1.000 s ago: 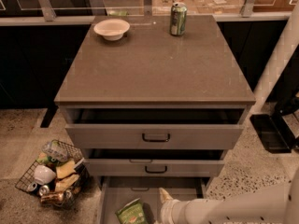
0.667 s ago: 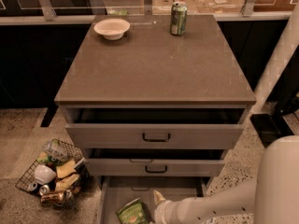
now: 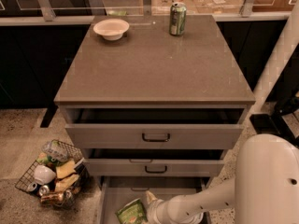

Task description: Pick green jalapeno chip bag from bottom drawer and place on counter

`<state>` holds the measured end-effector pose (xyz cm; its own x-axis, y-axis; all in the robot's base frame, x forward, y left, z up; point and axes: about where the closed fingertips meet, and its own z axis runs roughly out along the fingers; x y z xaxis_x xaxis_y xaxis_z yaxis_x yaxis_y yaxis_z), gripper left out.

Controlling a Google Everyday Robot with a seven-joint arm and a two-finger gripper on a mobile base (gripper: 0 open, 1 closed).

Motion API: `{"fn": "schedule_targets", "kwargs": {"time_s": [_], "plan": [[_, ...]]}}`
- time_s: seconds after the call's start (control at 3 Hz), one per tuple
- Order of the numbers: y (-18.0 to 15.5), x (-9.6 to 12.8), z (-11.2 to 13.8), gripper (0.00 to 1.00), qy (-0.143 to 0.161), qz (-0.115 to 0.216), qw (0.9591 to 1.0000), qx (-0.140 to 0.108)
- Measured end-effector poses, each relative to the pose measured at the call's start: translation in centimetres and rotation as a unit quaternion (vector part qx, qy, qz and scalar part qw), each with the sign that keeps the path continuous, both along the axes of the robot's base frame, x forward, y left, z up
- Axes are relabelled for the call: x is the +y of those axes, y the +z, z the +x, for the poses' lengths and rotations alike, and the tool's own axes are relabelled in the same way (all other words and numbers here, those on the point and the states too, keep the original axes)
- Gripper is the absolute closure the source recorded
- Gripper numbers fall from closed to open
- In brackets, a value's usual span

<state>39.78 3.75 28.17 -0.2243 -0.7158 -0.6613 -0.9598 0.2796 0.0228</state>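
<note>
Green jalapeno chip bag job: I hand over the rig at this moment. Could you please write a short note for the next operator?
Tool: low inside the open bottom drawer, just right of the green jalapeno chip bag; it is open and does not hold the bag.
Bag: lies in the drawer's left part.
Counter: a bowl and a green can at the back, no bag.
Done: drawer open, tool at the bag.
Left: grasp the bag, lift it out, place it on the counter.

Speckled floor (image 3: 21,127), dark wall (image 3: 28,64) behind.
</note>
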Motion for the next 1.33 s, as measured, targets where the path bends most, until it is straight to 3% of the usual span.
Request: {"fn": "schedule_targets", "kwargs": {"time_s": [1.0,1.33], "plan": [[-7.7,0.3,0.5,0.00,-0.003,0.038,0.9987,0.035],[-9.2,2.0,0.4,0.00,0.012,0.060,0.9974,0.038]]}}
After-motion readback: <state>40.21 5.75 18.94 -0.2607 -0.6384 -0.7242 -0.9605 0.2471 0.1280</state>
